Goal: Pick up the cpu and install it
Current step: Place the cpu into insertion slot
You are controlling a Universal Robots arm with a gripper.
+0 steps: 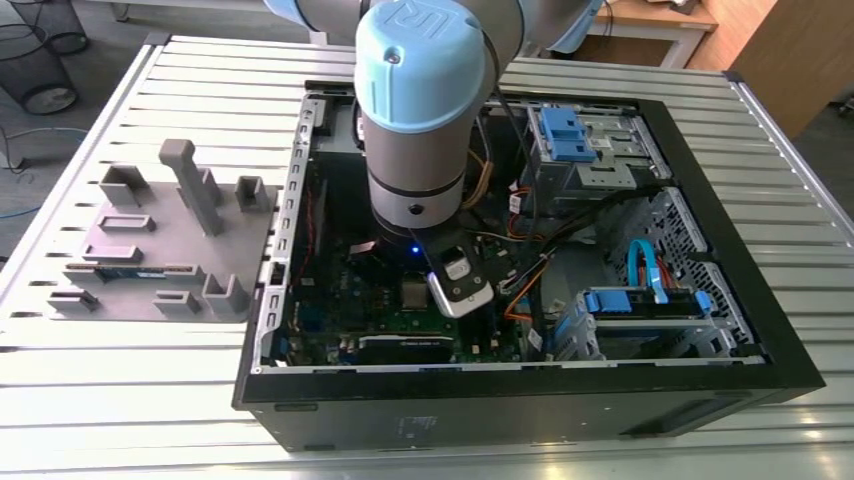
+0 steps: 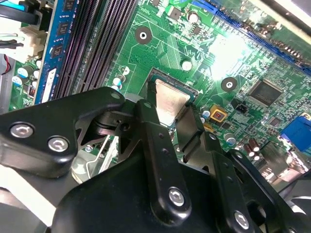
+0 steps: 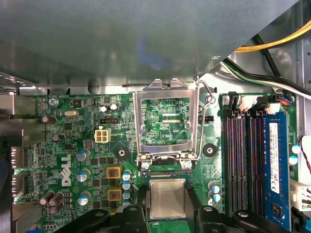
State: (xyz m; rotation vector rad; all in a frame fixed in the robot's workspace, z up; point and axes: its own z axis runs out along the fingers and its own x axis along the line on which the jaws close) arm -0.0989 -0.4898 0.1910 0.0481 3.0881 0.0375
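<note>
- The cpu [image 3: 167, 200] is pictured lying flat, metal top up, inside the dark socket [image 3: 167, 173] of the green board [image 3: 73, 145]. Whether it is fully seated cannot be told.
- The socket's metal retention frame [image 3: 137, 121] is seen swung open on its hinges, on the side of the socket away from the gripper. This is judged to be what leaves the opening free for the chip to be lowered straight in.
- In the second wrist view the chip is bracketed by the gripper [image 2: 170, 106], with one black finger [image 2: 151, 131] laid against each of two opposite edges.
- The gripper is opened no wider than the chip itself, and the cpu appears to be clasped between the fingers.
- The edge-on hold is judged to be chosen so that the chip is kept level and its underside is left untouched.
- A blue memory stick [image 3: 274, 165] is shown standing in its slot beside the socket, apart from the fingers.
- In the exterior view the arm [image 1: 414, 120] is reached down into an open computer case [image 1: 534, 400] laid on a slatted surface [image 1: 134, 400].
- A grey moulded tray [image 1: 147, 235] is seen on the same surface, beside the case on the exterior view's left.
</note>
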